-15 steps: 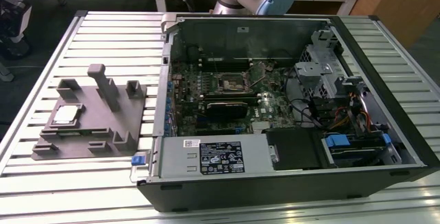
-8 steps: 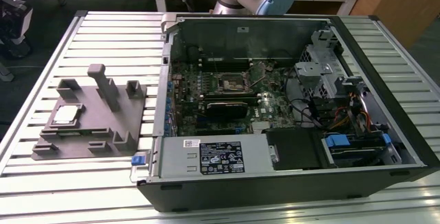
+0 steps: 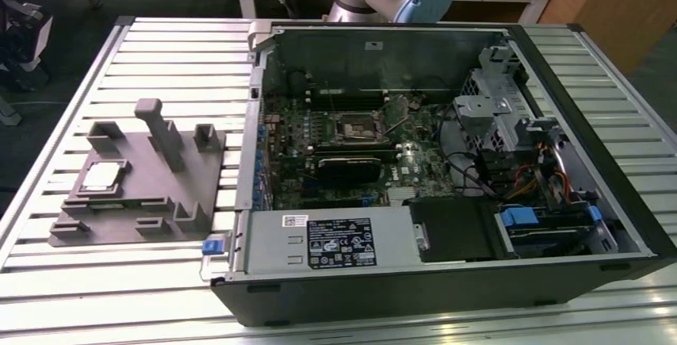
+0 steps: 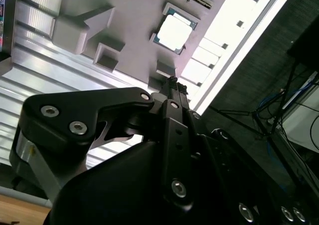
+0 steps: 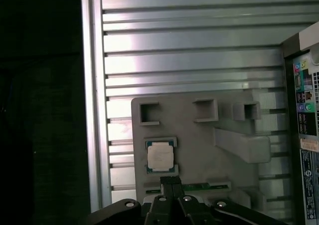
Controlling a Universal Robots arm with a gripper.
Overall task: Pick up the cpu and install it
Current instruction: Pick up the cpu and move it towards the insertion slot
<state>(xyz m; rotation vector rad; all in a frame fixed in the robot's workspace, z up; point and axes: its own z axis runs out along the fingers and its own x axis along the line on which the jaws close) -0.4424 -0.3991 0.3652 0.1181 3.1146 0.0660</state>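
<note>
First wrist view: gripper (image 5: 169, 181) fingers pressed together, empty, near cpu (image 5: 160, 156).

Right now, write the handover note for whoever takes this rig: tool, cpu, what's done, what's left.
Tool: shut, holding nothing. In both wrist views it is over the grey tray, near the cpu but apart from it.
Cpu: lying flat in its recess on the tray, to the exterior view's left of the open computer case.
Done: nothing that shows.
Left: the cpu is not yet picked up or installed.
</note>
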